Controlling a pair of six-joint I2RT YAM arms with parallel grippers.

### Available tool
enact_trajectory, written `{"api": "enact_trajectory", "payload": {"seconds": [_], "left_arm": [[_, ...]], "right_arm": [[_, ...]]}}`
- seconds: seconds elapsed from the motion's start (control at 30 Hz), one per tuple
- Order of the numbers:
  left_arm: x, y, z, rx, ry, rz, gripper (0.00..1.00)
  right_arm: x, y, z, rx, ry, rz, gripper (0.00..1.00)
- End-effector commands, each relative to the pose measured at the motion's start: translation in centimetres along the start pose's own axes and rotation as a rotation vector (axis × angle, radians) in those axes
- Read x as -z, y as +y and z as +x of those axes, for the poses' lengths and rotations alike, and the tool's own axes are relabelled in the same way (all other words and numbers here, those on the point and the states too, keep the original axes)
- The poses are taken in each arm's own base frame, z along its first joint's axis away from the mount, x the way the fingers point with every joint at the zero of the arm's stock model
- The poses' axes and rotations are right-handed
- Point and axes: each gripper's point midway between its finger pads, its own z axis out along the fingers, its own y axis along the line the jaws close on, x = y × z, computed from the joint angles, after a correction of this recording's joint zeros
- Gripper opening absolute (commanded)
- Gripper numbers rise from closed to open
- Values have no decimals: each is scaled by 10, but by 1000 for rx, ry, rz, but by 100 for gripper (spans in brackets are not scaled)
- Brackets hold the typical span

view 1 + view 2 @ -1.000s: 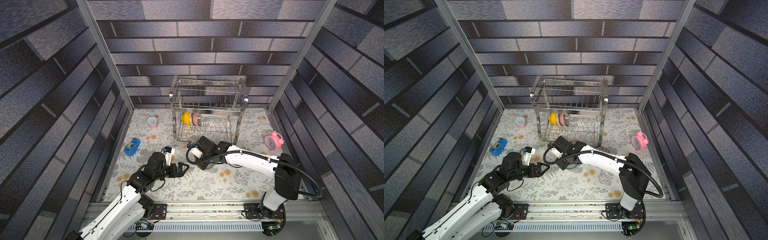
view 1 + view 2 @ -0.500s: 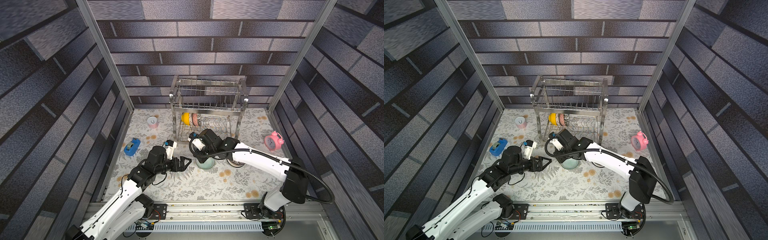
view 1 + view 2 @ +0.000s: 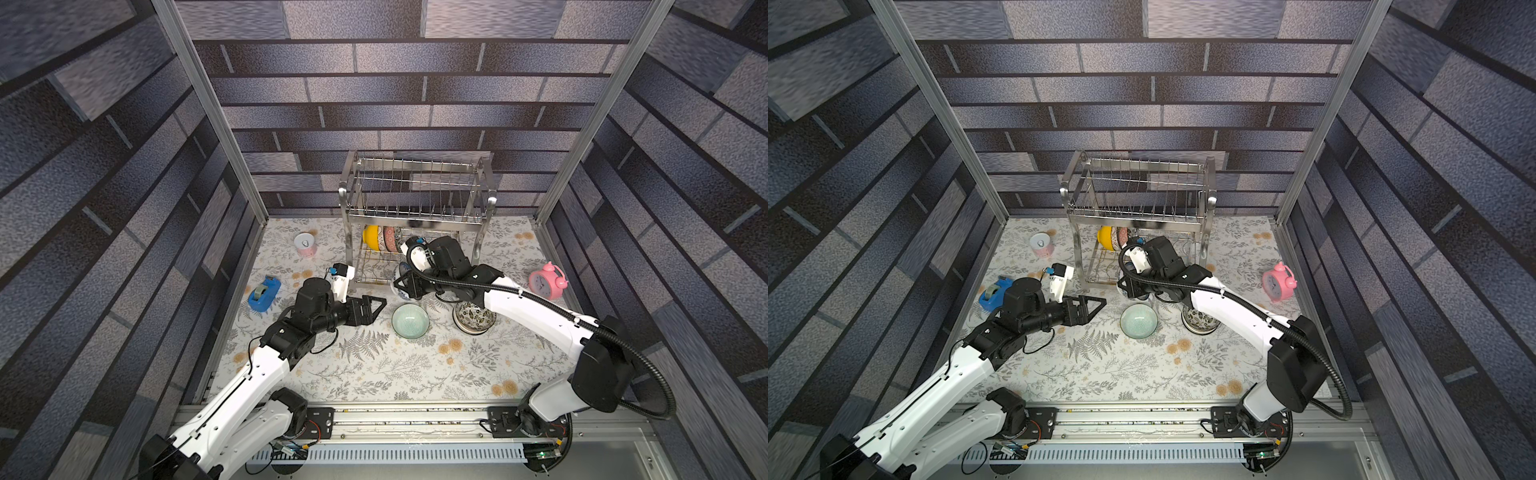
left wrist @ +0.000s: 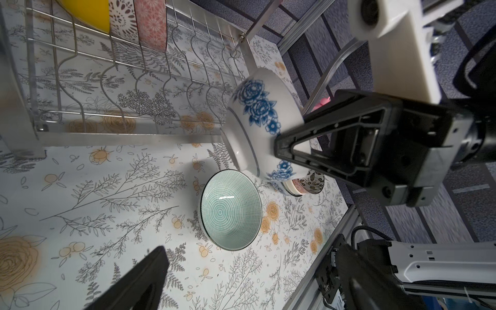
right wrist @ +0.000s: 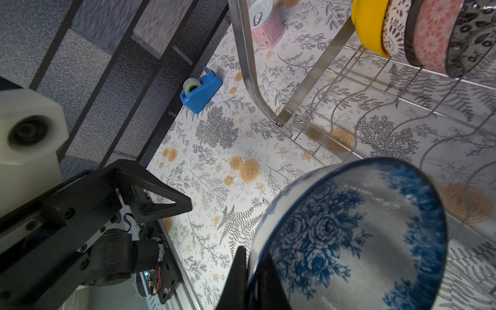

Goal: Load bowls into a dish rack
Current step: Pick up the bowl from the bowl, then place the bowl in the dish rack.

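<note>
Loading is underway: the right jaws are clenching the blue-and-white bowl [image 4: 255, 128] by its rim; next, likely slotting it ahead of them into the dish rack [image 3: 415, 219]. Meanwhile the left jaws are gaping, empty.

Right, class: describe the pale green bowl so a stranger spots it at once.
Find the steel dish rack at the back. On the mat before it stands the pale green bowl, upright, empty; the neighbouring bowl is dark and leaf-patterned.
</note>
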Motion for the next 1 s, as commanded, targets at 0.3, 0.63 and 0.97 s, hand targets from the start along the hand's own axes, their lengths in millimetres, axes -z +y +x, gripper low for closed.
{"api": "enact_trajectory", "payload": {"seconds": [0.3, 0.63, 0.97], "left_arm": [[3, -16, -33, -34, -69, 70, 100], [4, -18, -37, -37, -74, 79, 100], [4, -17, -39, -39, -75, 79, 100]], "right_arm": [[1, -5, -42, -170, -157, -183, 0], [-6, -36, -61, -277, -227, -187, 0], [-17, -65, -80, -354, -268, -169, 0]]}}
